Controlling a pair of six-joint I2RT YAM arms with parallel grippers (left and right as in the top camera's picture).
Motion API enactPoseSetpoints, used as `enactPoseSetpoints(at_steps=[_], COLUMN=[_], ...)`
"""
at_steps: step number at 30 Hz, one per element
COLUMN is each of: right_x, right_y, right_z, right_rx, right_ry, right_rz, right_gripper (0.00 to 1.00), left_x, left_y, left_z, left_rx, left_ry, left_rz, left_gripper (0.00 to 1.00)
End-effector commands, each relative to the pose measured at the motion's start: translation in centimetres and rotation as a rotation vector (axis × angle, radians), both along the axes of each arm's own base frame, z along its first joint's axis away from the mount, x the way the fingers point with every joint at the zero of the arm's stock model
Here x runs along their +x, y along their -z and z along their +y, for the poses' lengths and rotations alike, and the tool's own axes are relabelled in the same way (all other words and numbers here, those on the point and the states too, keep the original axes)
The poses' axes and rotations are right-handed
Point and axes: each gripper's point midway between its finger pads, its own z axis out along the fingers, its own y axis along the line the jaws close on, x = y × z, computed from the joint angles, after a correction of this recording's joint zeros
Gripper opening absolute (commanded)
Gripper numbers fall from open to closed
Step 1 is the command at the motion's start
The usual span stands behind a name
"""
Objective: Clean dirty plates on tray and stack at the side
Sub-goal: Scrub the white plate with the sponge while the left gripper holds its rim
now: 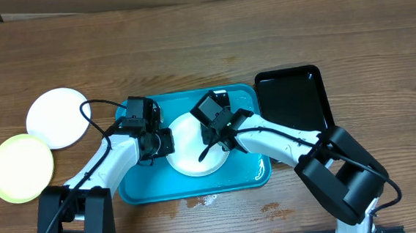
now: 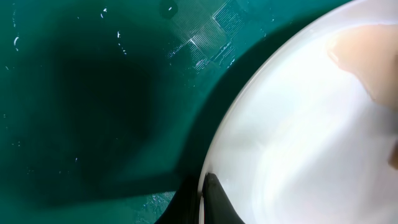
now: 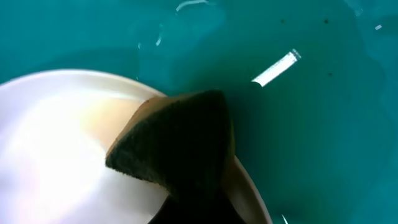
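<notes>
Now L gripper (image 1: 165,141) pinches white plate (image 1: 185,161) rim on tray (image 1: 143,184); R gripper (image 1: 211,141) clamps sponge (image 3: 180,143) on it.

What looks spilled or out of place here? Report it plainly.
A wet splash lies on the wooden table just outside the near rim of the large turquoise-blue rectangular plastic tray; liquid belongs inside. Nothing else stands out.

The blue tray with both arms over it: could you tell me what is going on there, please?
The left pincer pinches the rim of a white plate on the tray, while the right pincer holds a dark sponge against it. Two more plates, white and yellow-green, lie on the table beside the tray.
</notes>
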Motion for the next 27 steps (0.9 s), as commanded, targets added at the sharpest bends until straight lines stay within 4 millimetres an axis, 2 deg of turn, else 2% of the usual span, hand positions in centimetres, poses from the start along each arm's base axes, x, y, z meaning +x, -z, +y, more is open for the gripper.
enactPoseSetpoints(at_steps=[1,3,7,12,14,18,24,27], right_x=[-1.2,-1.1,-0.1,0.7,1.0,2.5,3.7,4.8], right_y=[3.4,3.3,3.3,4.8,4.8,4.1,3.1,0.6], right_z=[-0.7,-0.3,-0.7,-1.3,-1.2,-0.6,0.8,1.7], right_rx=[-0.003,0.03,0.043,0.041,0.049,0.077,0.138,0.166], right_ry=[0.015,0.009,0.032,0.056,0.057,0.066,0.044,-0.001], right_rz=[0.108,0.121,0.106,0.11,0.1,0.031,-0.023,-0.082], right_gripper=[0.04,0.04,0.04,0.04,0.04,0.04,0.04,0.04], left_x=[-2.3,-2.3,-2.3,-2.3,-2.3,-2.3,-2.4,-2.4], left_y=[2.3,2.3,2.3,2.3,2.3,2.3,2.3,2.3], left_z=[1.4,1.4,1.4,1.4,1.4,1.4,1.4,1.4], left_rx=[0.073,0.073,0.074,0.074,0.074,0.074,0.075,0.075], left_ry=[-0.014,-0.014,-0.014,-0.013,-0.013,-0.013,-0.01,-0.01], left_rz=[0.093,0.093,0.094,0.096,0.095,0.095,0.097,0.097], left_gripper=[0.04,0.04,0.04,0.04,0.04,0.04,0.04,0.04])
